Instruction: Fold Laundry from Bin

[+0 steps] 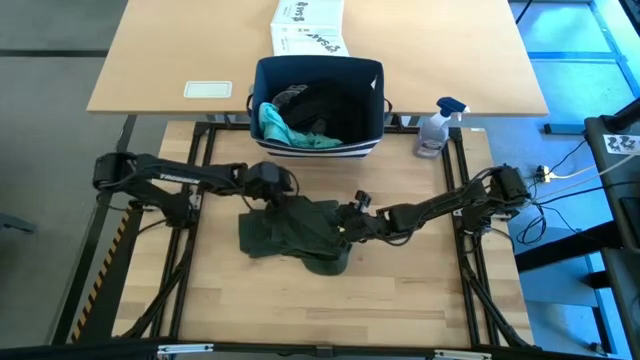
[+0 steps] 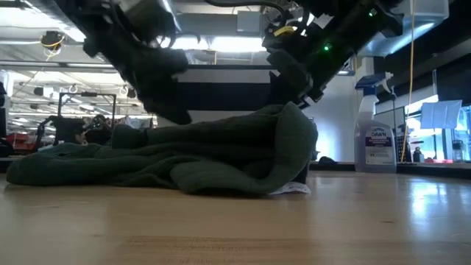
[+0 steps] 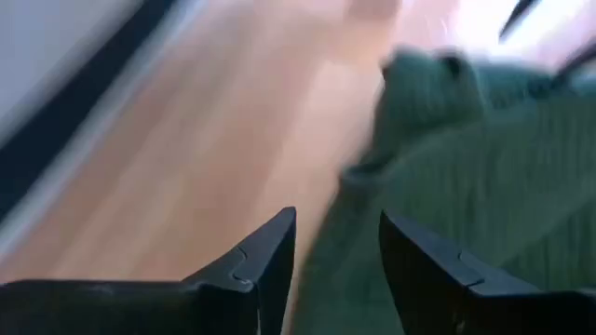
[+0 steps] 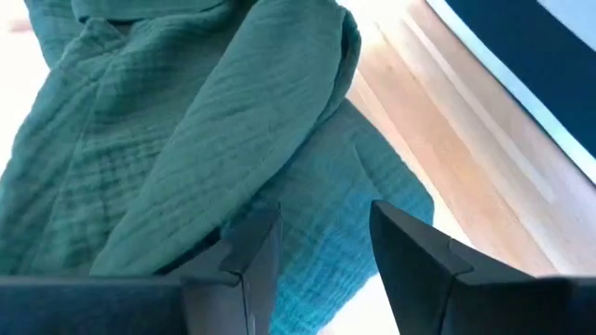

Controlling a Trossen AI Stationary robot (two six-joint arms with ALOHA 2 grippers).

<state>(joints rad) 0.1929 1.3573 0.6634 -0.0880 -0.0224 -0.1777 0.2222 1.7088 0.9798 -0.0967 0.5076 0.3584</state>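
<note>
Olive-green garment (image 1: 295,232) seen crumpled at bench (image 1: 400,300) centre, near bin (image 1: 318,108). Left claw (image 3: 337,265) held partly open above its edge, nothing gripped. Right claw (image 4: 324,256) held partly open over folds, nothing clamped.

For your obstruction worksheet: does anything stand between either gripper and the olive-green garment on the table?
Nothing visible does. The left gripper and right gripper are both right at the olive-green garment. The bin and spray bottle stand farther back.

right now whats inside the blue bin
In the navy bin: a teal piece at one end and dark clothing beside it. Anything beneath them is covered.
</note>
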